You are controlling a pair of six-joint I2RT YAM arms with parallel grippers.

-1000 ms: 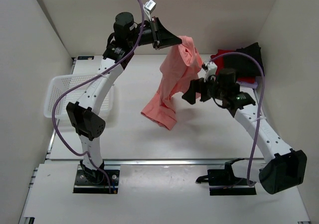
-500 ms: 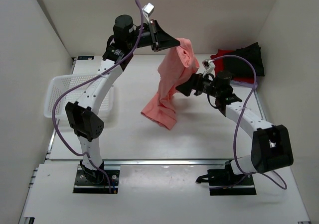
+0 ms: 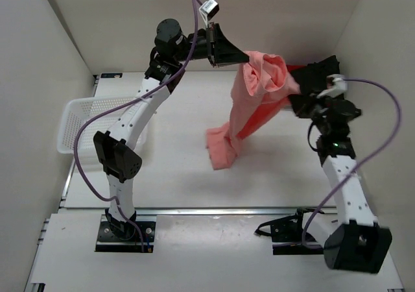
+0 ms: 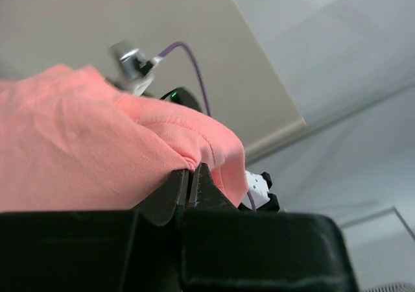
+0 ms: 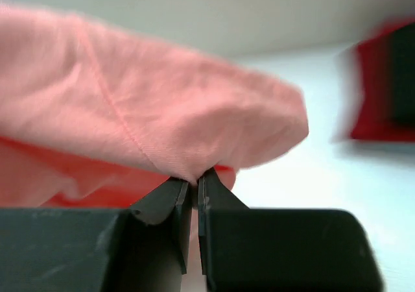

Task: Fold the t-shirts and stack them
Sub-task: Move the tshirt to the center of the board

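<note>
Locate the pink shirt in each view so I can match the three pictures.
Top external: the pink shirt hangs right of centre, held between the left end effector and the right end effector.
Left wrist: pink shirt fills the left half.
Right wrist: pink shirt spans the upper left and centre.
Shared landmark: the red shirt, behind the pink one from the top and at the right edge in the right wrist view; not in the left wrist view.

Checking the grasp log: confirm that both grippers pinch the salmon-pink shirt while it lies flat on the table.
Not flat. The left gripper and right gripper do both pinch the salmon-pink shirt, but the top external view shows it held up between them, its lower end hanging toward the table.
</note>
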